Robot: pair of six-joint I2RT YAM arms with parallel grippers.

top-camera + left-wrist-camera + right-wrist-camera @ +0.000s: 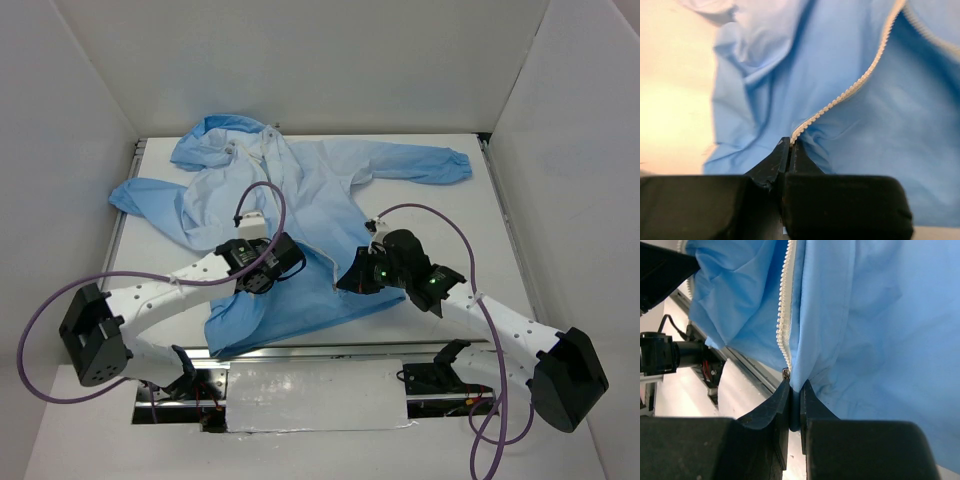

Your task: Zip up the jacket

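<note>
Two zipper edges (860, 82), left tool (790, 146) and right tool (795, 390) each pinching one (jacket (320, 190) hem, near table (505, 230) edge)

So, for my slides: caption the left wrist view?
Left gripper pinches the jacket at the end of its white zipper.

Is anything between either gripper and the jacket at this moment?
Nothing visible does. The left gripper is shut on the jacket at the end of its white zipper; the right gripper pinches the jacket's edge beside the zipper.
</note>
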